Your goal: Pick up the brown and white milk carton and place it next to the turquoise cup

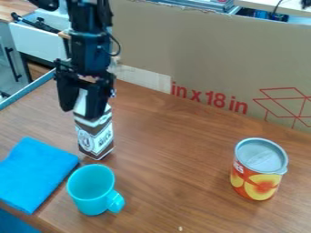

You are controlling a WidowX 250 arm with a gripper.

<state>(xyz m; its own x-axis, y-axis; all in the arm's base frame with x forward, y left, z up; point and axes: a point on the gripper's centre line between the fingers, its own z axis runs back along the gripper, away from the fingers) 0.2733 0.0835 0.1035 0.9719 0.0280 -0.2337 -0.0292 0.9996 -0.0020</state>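
Toward the camera and to the left of the hand, you have a folded blue cloth [37,173] lying flat on the tabletop [173,177]; its raised edge could catch a low-carried base and tip it. The hand [81,113] itself hangs over the upper part of a brown-and-white carton [96,139], which looks upright directly beneath it; you can't tell from this angle whether it is clamped or merely placed around the top. If the hold is loose or off-centre, a lift could let the carton swing or slip, and a sideways nudge so high up could topple it. Just beside the carton's base, on the camera side of the hand, sits the teal cup [92,189], close enough that a small drag that way could knock it over or shove it into the cloth, its handle offering something to snag. Well apart, to the hand's right and toward the camera, the can [258,169] seems a risk only if you sweep wide and low.
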